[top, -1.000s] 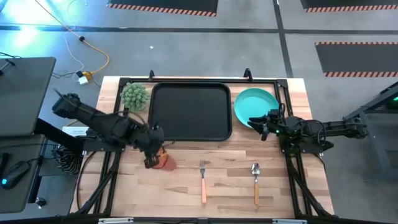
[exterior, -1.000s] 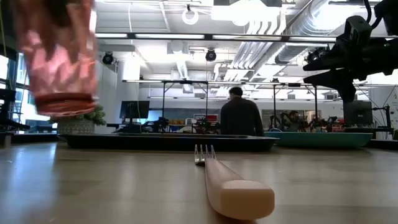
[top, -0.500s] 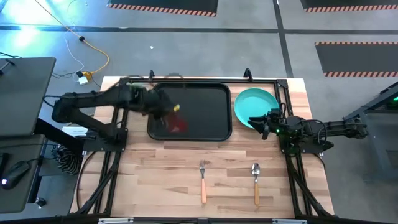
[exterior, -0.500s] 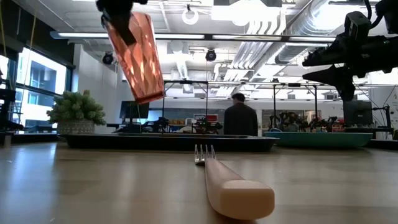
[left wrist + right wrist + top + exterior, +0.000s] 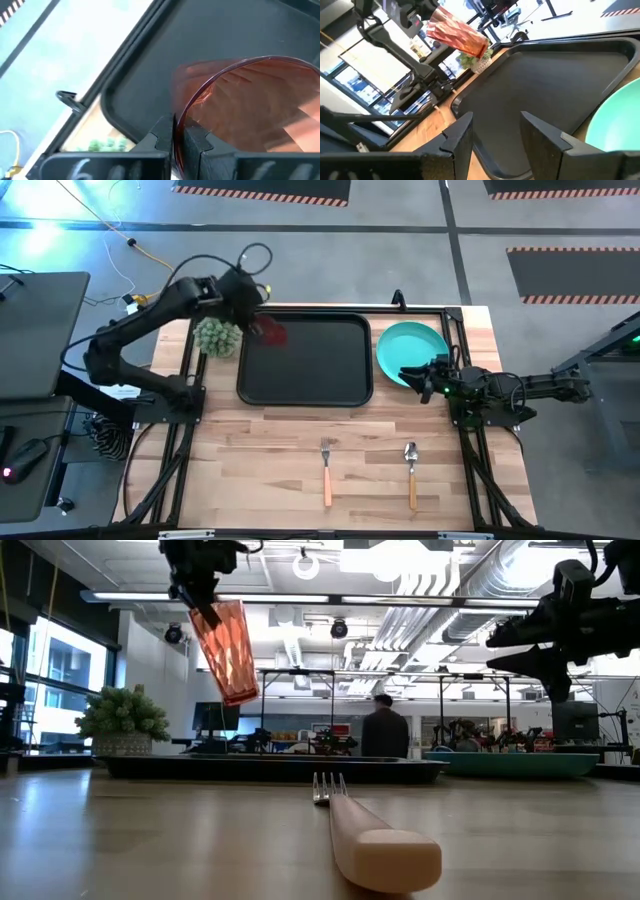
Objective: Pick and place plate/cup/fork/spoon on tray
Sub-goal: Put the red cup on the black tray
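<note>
My left gripper (image 5: 256, 318) is shut on the red-brown cup (image 5: 272, 331), high above the far left corner of the black tray (image 5: 305, 385). The cup also shows in the low view (image 5: 226, 650) and the right wrist view (image 5: 457, 32). The teal plate (image 5: 412, 345) lies flat on the table right of the tray. My right gripper (image 5: 415, 377) is open and empty well above the plate's near edge. The fork (image 5: 326, 468) and the spoon (image 5: 411, 473) lie flat on the table in front of the tray. My left gripper pinches the cup's rim wall (image 5: 176, 117), one finger inside the cup and one outside. The fingers come from above (image 5: 197, 580). The cup hangs below them, tilted, its base (image 5: 240, 697) lowest and clear of the tray.
A green spiky potted plant (image 5: 216, 336) stands at the tray's far left corner, right beside the held cup. A person (image 5: 385, 730) stands in the room beyond the table. Bare wood lies between the tray and the cutlery.
My left gripper has carried the cup from the table's near left, in front of the tray, up and toward the far edge, across the tray to above its far left corner. The cup has gone from near upright to tilted. It stays shut on the cup.
</note>
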Available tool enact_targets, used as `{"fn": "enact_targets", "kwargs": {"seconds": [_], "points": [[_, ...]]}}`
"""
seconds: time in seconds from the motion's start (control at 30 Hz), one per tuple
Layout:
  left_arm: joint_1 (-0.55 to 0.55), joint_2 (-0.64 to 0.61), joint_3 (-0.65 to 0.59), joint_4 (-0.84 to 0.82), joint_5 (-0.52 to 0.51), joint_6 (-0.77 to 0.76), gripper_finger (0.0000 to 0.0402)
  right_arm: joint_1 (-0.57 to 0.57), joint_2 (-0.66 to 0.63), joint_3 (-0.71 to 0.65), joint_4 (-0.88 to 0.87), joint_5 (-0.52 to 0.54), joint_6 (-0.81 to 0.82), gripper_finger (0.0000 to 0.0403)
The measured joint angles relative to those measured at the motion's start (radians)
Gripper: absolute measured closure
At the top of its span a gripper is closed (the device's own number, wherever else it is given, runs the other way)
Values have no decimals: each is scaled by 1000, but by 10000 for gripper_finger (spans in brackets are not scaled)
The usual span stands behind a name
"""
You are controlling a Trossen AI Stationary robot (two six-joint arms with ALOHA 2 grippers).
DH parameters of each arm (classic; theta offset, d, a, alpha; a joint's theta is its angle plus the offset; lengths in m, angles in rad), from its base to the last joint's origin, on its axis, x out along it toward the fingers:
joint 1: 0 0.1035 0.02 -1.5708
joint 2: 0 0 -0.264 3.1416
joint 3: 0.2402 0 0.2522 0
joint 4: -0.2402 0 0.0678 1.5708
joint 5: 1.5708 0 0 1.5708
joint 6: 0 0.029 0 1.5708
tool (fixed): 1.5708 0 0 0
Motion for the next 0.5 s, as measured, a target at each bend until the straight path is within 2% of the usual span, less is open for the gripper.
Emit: {"fn": "enact_targets", "kwargs": {"seconds": [0.2,0.5], "points": [[125,72,54,-7,94,147,397,0,0,0,0,104,4,252],[225,206,166,-50,94,301,396,0,0,0,0,156,63,252]]}}
